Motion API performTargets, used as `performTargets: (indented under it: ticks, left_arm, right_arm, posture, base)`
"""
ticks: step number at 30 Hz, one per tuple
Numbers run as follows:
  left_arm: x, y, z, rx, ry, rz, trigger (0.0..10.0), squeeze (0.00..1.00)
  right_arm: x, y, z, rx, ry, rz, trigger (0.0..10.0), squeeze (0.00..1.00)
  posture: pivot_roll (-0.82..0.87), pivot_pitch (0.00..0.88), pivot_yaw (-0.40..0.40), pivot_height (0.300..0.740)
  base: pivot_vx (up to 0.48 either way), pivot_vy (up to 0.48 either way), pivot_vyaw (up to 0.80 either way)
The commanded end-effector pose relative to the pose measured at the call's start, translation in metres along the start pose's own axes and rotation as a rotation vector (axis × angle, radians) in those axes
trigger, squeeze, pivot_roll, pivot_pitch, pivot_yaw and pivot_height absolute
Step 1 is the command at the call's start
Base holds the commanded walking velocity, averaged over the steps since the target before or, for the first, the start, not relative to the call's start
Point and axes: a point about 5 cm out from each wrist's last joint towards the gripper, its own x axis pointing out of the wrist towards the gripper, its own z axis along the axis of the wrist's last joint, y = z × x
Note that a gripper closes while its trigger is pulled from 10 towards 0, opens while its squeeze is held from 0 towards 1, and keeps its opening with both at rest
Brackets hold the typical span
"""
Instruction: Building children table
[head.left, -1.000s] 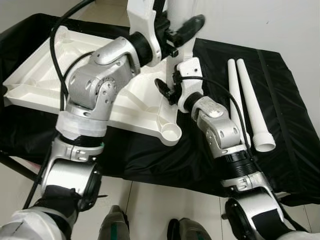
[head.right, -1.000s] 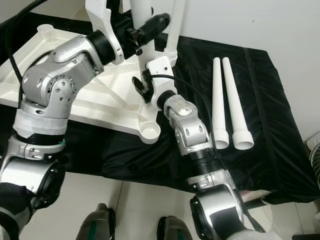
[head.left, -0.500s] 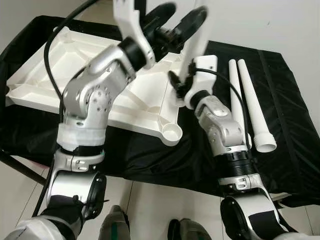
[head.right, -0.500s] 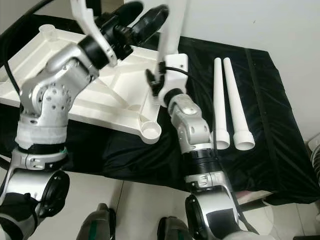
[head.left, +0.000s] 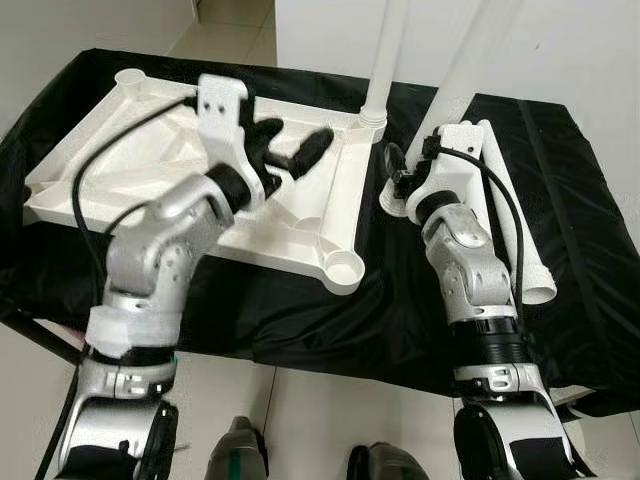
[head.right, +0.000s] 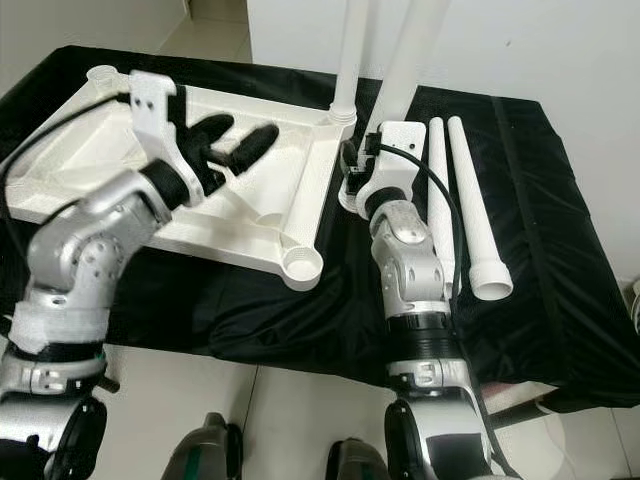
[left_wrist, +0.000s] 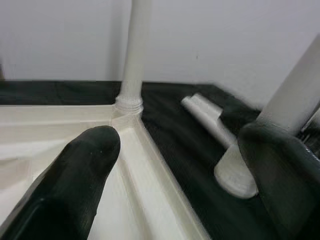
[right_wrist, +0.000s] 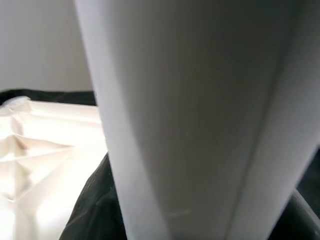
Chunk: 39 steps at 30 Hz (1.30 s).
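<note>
A white tabletop (head.left: 120, 170) lies upside down on a black cloth. One white leg (head.left: 385, 50) stands upright in its far right corner socket. My left gripper (head.left: 298, 135) hovers open over the tabletop, a short way left of that leg, with nothing between its fingers (left_wrist: 75, 185). My right gripper (head.left: 405, 170) is shut on a second white leg (head.left: 460, 75). This leg leans to the right, and its wide end hangs above the cloth just right of the tabletop. The same leg (right_wrist: 200, 125) looms very close in the right wrist view.
Two more white legs (head.left: 520, 240) lie side by side on the cloth at the right. The near right corner socket (head.left: 343, 270) of the tabletop sits close to the table's front edge. A white wall rises behind, and tiled floor lies below.
My left gripper has let go of the leg that my right gripper now holds and drawn back to the left and lower. My right gripper has carried its leg to the right, off the tabletop.
</note>
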Motion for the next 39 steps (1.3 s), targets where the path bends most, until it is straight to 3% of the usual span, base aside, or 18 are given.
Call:
performTargets:
  ticks: [1, 2, 3, 4, 5, 8, 10, 12, 23, 33, 35, 39]
  left_arm:
    - [-0.005, -0.001, -0.023, 0.105, 0.08, -0.029, 10.0, 0.0]
    - [-0.005, -0.001, -0.023, 0.105, 0.08, -0.029, 10.0, 0.0]
    - [-0.009, -0.002, -0.039, 0.187, 0.13, -0.043, 10.0, 0.0]
    - [-0.009, -0.002, -0.039, 0.187, 0.13, -0.043, 10.0, 0.0]
    - [-0.014, -0.003, -0.053, 0.238, 0.182, -0.073, 10.0, 0.0]
    - [-0.018, -0.004, -0.063, 0.264, 0.221, -0.104, 10.0, 0.0]
    - [-0.032, -0.013, -0.088, 0.332, 0.326, -0.202, 10.0, 0.0]
    - [-0.037, -0.017, -0.096, 0.347, 0.363, -0.25, 10.0, 0.0]
    - [-0.048, -0.018, -0.113, 0.435, 0.447, -0.365, 10.0, 0.0]
    - [-0.041, -0.017, -0.121, 0.453, 0.478, -0.365, 10.0, 0.0]
    - [-0.028, -0.017, -0.125, 0.459, 0.478, -0.322, 10.0, 0.0]
    - [-0.021, -0.018, -0.126, 0.448, 0.473, -0.292, 10.0, 0.0]
  right_arm:
    - [-0.004, 0.0, 0.006, 0.025, -0.049, 0.013, 10.0, 0.0]
    - [-0.004, 0.0, 0.006, 0.025, -0.049, 0.013, 10.0, 0.0]
    - [-0.007, 0.0, 0.007, 0.044, -0.056, 0.015, 10.0, 0.0]
    - [-0.007, 0.0, 0.007, 0.044, -0.056, 0.015, 10.0, 0.0]
    - [-0.009, 0.001, 0.007, 0.063, -0.063, 0.019, 10.0, 0.0]
    - [-0.012, 0.003, 0.007, 0.074, -0.066, 0.027, 10.0, 0.0]
    - [-0.018, 0.006, 0.007, 0.061, -0.086, 0.056, 10.0, 0.0]
    - [-0.019, 0.006, 0.007, 0.054, -0.095, 0.063, 10.0, 0.0]
    - [-0.025, 0.001, 0.014, 0.021, -0.142, 0.097, 10.0, 0.0]
    - [-0.027, 0.001, 0.015, 0.006, -0.151, 0.102, 10.0, 0.0]
    - [-0.03, 0.003, 0.015, 0.006, -0.155, 0.097, 10.0, 0.0]
    - [-0.034, 0.005, 0.016, 0.009, -0.155, 0.093, 10.0, 0.0]
  posture:
    - [0.06, 0.043, 0.028, 0.74]
    - [0.06, 0.043, 0.028, 0.74]
    - [0.05, 0.043, 0.027, 0.74]
    - [0.05, 0.043, 0.027, 0.74]
    - [0.05, 0.045, 0.029, 0.74]
    - [0.04, 0.046, 0.033, 0.74]
    - [0.04, 0.042, 0.037, 0.74]
    - [0.04, 0.041, 0.039, 0.74]
    - [0.03, 0.021, 0.065, 0.74]
    - [0.02, 0.022, 0.084, 0.74]
    - [0.0, 0.038, 0.092, 0.74]
    - [-0.01, 0.061, 0.095, 0.74]
  base:
    - [0.0, 0.0, 0.0]
    - [0.0, 0.0, 0.0]
    - [0.0, 0.0, 0.0]
    - [0.0, 0.0, 0.0]
    - [0.0, 0.0, 0.0]
    - [0.0, 0.0, 0.0]
    - [0.0, 0.0, 0.0]
    - [0.0, 0.0, 0.0]
    - [0.0, 0.0, 0.0]
    - [0.0, 0.0, 0.0]
    - [0.0, 0.0, 0.0]
    - [0.0, 0.0, 0.0]
